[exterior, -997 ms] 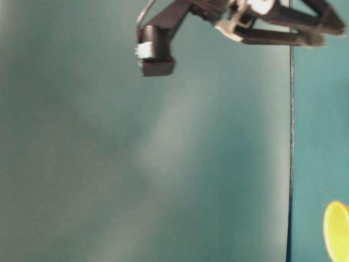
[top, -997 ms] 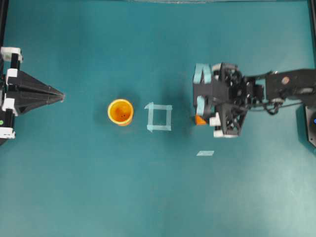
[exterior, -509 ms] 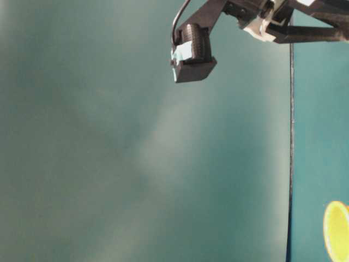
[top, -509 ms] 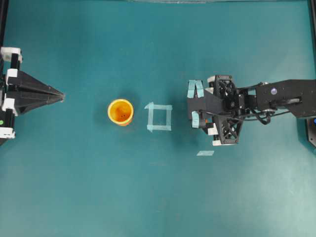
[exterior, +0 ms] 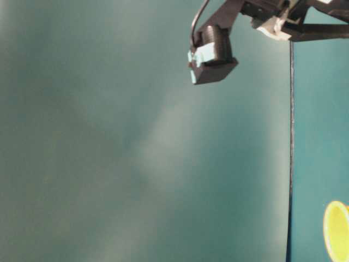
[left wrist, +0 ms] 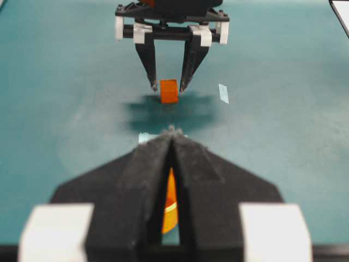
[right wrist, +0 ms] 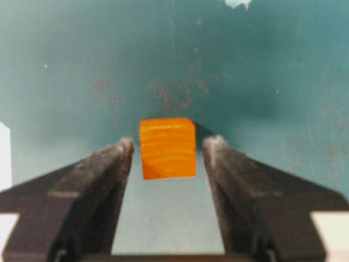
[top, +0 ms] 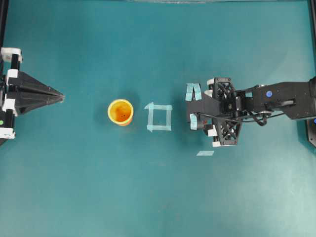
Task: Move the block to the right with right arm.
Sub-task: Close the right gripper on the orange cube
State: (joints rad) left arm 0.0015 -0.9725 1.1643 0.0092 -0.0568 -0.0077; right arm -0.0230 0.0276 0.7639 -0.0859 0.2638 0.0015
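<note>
The block (right wrist: 167,148), a small orange cube, rests on the teal table between the two dark fingers of my right gripper (right wrist: 170,142). There is a gap on each side, so the gripper is open and not touching it. The left wrist view shows the same from the front: the right gripper (left wrist: 169,86) straddles the block (left wrist: 169,91). In the overhead view the right gripper (top: 192,106) covers the block. My left gripper (top: 61,95) is shut and empty at the far left edge.
A yellow-orange cup (top: 120,112) stands left of a pale tape square (top: 159,117). A short tape strip (top: 205,153) lies on the table just below the right gripper. The cup's rim (exterior: 337,230) shows at the table-level view's lower right.
My right gripper has shifted slightly left and come down over the block, which showed beside one finger from overhead and is now covered. The left arm is still.
</note>
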